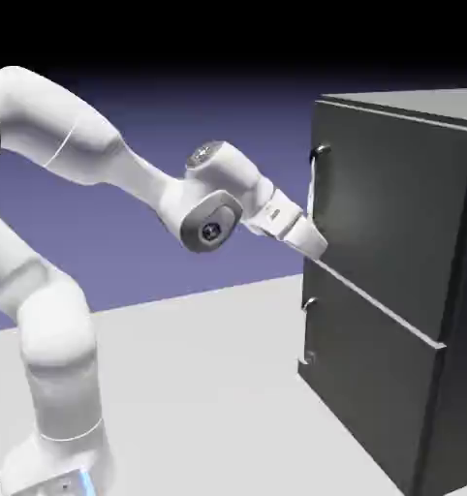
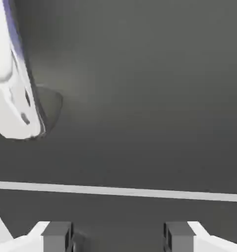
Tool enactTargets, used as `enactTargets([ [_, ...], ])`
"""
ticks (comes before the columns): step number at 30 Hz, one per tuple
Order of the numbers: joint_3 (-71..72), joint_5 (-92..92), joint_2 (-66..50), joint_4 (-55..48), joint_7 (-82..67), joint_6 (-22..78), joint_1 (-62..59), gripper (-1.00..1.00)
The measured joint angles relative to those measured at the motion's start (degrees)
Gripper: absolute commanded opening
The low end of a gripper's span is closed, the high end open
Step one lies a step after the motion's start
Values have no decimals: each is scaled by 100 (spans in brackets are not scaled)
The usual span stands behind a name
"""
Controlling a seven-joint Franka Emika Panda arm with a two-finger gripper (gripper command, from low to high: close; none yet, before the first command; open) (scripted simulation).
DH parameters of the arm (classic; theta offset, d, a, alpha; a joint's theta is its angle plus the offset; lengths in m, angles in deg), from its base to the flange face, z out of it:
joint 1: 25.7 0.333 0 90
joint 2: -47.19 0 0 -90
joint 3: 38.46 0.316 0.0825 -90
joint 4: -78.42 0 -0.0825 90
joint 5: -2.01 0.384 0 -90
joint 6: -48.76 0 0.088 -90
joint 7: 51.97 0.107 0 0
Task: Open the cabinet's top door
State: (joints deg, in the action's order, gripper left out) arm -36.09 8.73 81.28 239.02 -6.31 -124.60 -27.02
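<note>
The cabinet (image 1: 451, 291) is a tall, near-black box at the exterior view's right. Its top door (image 1: 392, 213) is the larger upper panel, with a curved silvery handle (image 1: 318, 179) near its left edge. My gripper (image 1: 321, 248) is at the door's lower left corner, just below that handle and close to the pale seam (image 1: 373, 295) above the lower panel. In the hand view the dark top door (image 2: 140, 98) fills the picture. The handle (image 2: 17, 83) shows at the upper left and the seam (image 2: 120, 191) crosses low. The gripper (image 2: 118, 238) is open, with nothing between its fingertips (image 2: 56, 236).
The shorter lower panel (image 1: 373, 387) has its own small handle (image 1: 307, 329) on its left edge. The cabinet stands on a light grey table (image 1: 208, 387). My white arm (image 1: 102, 145) reaches in from the left.
</note>
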Motion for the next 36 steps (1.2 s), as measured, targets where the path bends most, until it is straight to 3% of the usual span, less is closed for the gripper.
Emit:
enactTargets([
  [36,3164,8972,1907,-539,4276,864,-2684,0],
])
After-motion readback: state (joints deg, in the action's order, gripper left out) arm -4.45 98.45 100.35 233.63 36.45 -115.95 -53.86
